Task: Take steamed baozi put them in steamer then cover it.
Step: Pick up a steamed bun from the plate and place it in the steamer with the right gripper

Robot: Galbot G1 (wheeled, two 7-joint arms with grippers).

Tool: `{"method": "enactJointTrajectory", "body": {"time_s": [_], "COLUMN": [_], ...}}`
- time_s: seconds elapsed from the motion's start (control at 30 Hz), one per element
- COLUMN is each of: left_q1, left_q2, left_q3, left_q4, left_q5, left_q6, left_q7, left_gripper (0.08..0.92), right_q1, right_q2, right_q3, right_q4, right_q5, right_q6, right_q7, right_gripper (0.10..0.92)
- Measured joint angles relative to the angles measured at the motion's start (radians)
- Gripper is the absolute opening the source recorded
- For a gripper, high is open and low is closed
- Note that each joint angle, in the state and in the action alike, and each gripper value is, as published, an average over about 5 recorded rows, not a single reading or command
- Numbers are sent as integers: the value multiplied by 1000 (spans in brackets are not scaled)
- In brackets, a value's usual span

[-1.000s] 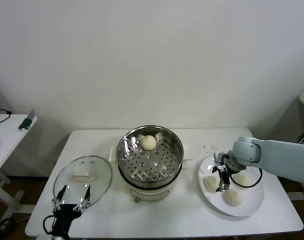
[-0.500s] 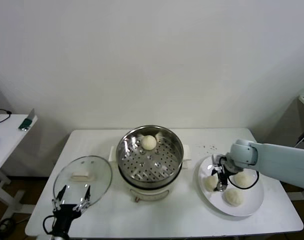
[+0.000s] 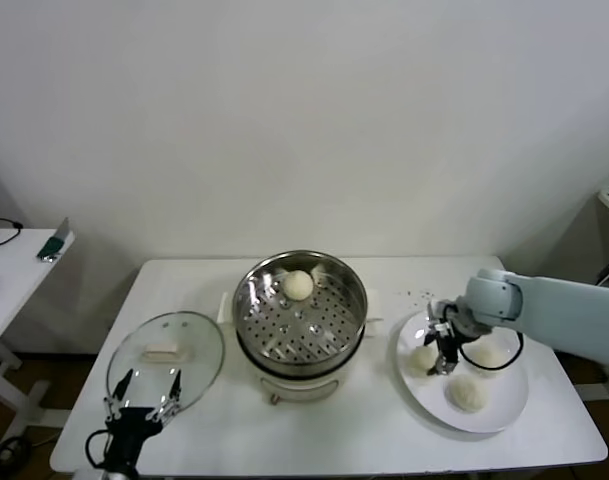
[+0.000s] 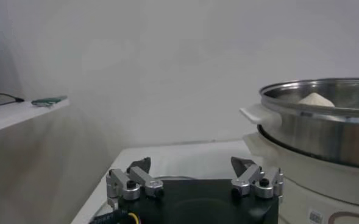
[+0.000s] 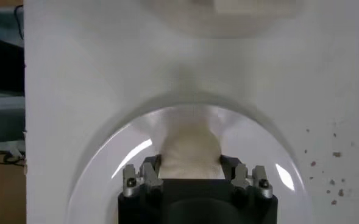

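One cream-white dough bun (image 3: 298,284) inside the round steel steamer (image 3: 300,312); beside it, right gripper (image 3: 436,358) clasps a second bun (image 3: 424,358); clear glass lid (image 3: 166,358) off

Bare lab room, plain white wall (image 3: 304,120), white table (image 3: 384,430) (robot workbench)

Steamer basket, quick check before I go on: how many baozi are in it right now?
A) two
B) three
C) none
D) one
D: the head view shows a single baozi lying at the far side of the steamer, while three more are on the white plate, where the right gripper is down around one of them.
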Motion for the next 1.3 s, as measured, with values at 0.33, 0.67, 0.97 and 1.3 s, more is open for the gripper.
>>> {"method": "enactJointTrajectory", "body": {"time_s": [0.33, 0.67, 0.97, 1.3], "left_q1": [-1, -14, -18, -14], "left_q2": [10, 5, 6, 8], "left_q3": [4, 9, 5, 7], "left_q4": [-5, -7, -2, 4], "left_q5": [1, -5, -10, -8], "left_q6": [2, 3, 3, -4], "left_q7": [1, 1, 1, 3], "left_gripper": [823, 823, 823, 823], "right_q1": [372, 422, 318, 200], "right_q2": [136, 331, 514, 661], "right_q3": [-112, -5, 45, 57], "right_q4": [0, 19, -20, -106], "right_q5": [155, 313, 340, 312], "right_q6": [49, -14, -63, -89], "right_q7": [-104, -56, 15, 64], "right_gripper": [664, 662, 662, 662]}}
